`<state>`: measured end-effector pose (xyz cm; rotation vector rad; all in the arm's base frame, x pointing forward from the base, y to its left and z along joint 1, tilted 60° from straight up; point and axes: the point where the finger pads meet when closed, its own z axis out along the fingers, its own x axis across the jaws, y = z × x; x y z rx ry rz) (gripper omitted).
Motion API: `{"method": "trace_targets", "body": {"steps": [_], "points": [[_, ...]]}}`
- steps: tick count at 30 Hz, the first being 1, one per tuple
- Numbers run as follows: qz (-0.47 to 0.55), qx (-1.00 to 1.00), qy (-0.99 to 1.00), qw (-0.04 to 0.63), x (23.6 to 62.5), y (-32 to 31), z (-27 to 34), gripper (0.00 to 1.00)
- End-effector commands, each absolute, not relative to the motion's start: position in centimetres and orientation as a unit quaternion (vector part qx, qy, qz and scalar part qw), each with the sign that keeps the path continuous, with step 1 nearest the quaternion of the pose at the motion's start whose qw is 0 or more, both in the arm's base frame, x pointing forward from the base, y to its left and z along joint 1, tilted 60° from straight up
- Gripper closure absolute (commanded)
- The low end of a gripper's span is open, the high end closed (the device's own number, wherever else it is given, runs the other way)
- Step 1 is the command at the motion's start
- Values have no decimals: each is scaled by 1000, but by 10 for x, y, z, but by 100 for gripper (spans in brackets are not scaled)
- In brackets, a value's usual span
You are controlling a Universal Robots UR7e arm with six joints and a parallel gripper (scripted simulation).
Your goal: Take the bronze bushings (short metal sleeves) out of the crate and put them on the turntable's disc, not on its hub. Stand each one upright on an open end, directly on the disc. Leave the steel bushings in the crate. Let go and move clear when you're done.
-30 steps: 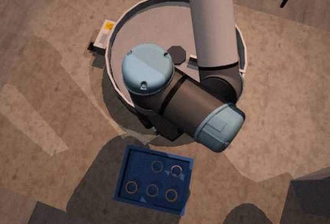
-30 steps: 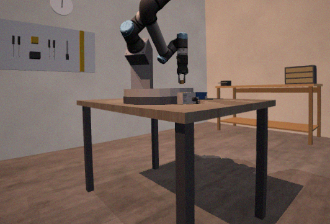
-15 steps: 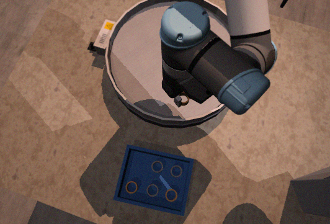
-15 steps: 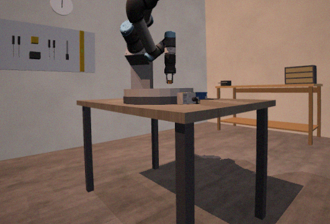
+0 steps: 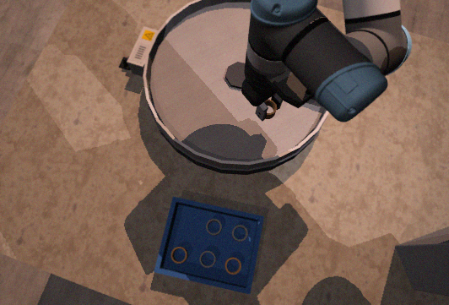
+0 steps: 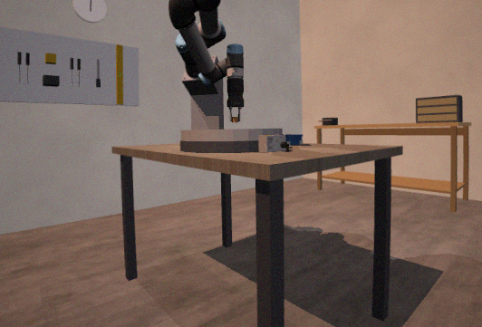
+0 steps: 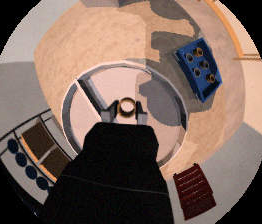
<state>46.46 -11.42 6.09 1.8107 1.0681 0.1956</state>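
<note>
My gripper [image 5: 269, 106] [image 6: 235, 115] [image 7: 127, 106] is shut on a bronze bushing [image 5: 268, 117] [image 6: 235, 120] [image 7: 120, 108], held with an open end up, above the turntable's pale disc [image 5: 198, 51] [image 7: 81, 120]. In the exterior view there is a gap beneath it. The dark hub [image 5: 233, 75] is partly hidden by the arm; no bushing shows on the visible disc. In the blue crate [image 5: 190, 221] [image 6: 295, 139] [image 7: 203, 89] are two bronze bushings [image 5: 171, 255] [image 5: 226, 265], at the near left and near right, and three steel bushings [image 5: 207, 226] [image 5: 233, 232] [image 5: 200, 258].
A raised rim [image 5: 148, 101] rings the turntable, and a thin divider wall [image 7: 88, 100] crosses part of the disc. A control box [image 5: 139, 50] [image 6: 271, 143] with a warning label stands beside the turntable. The arm covers the disc's right part in the top view.
</note>
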Motion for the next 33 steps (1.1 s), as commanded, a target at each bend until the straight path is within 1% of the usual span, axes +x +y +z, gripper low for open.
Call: {"method": "trace_targets", "body": {"steps": [1, 33], "points": [[83, 745, 444, 491, 458, -125, 69, 100], [83, 745, 445, 491, 453, -134, 75, 100]]}}
